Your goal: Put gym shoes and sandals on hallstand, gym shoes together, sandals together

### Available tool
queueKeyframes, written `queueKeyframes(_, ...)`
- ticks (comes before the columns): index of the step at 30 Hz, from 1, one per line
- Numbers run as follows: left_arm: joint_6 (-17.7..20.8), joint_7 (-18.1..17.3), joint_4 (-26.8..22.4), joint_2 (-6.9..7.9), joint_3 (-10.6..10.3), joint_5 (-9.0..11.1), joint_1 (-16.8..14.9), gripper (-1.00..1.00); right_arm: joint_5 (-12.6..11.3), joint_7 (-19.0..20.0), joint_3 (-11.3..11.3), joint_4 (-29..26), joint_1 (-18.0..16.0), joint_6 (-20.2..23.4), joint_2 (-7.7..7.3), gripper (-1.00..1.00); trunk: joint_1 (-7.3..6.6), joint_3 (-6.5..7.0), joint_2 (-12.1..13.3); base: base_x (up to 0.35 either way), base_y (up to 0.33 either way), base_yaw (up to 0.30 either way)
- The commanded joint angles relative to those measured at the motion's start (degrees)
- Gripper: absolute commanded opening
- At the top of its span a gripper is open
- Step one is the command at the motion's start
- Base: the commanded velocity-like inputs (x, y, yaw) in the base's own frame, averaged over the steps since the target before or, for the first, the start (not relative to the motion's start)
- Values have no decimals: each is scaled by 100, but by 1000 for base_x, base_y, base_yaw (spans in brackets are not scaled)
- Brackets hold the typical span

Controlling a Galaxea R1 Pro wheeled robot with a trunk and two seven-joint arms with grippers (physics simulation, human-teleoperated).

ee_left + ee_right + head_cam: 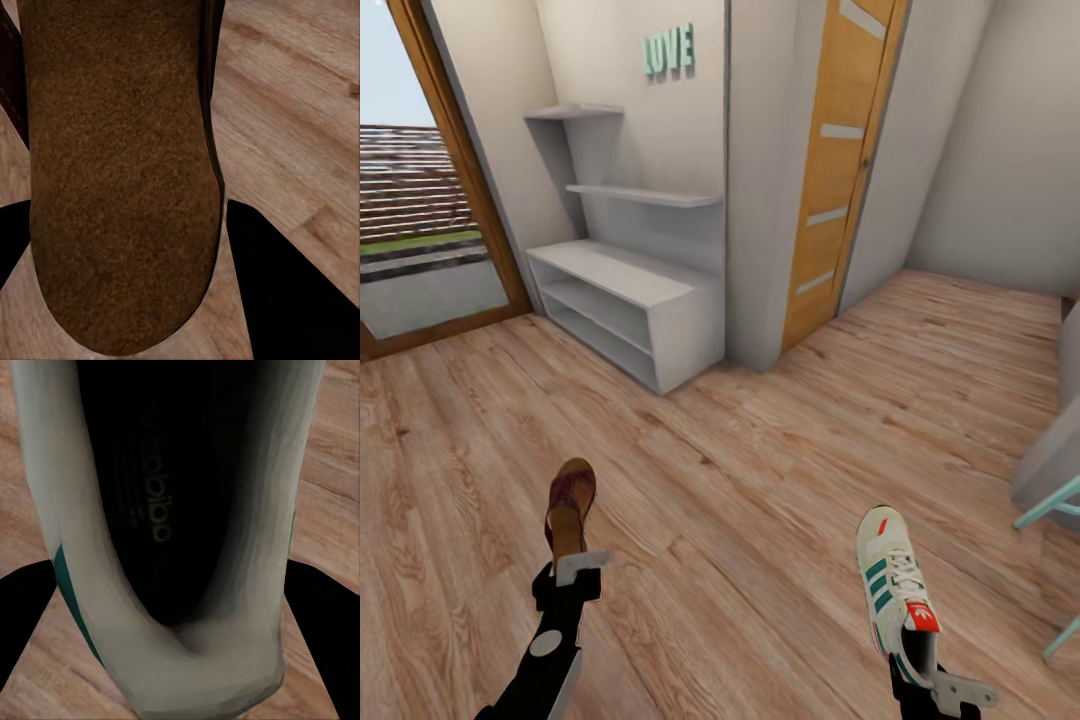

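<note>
The floor (760, 450) is wide and bare between the robot and the rack (635, 300), which stands against the wall to the front left, with its bench and shelves empty. A wooden door (840, 170) is to the right of it. The right gripper (930, 680) holds a gym shoe (895, 590) by the heel; its long axis runs forward, toe away from the robot. The left gripper (570, 570) holds a sandal (568, 505) by the heel, toe also pointing forward. Both jaws are closed on the shoes.
</note>
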Motion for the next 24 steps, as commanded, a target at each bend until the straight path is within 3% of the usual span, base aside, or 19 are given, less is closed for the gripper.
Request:
queueKeyframes(1, -3, 7, -8, 1, 11, -54, -3, -100, 5, 3, -9, -1, -2, -16, 1, -100, 1, -4, -1, 200, 298, 0)
queueKeyframes(24, 4, 9, 46, 48, 28, -37, -2, -100, 25, 4, -2, 48, -2, -16, 9, -100, 1, -4, -1, 181, 300, 0)
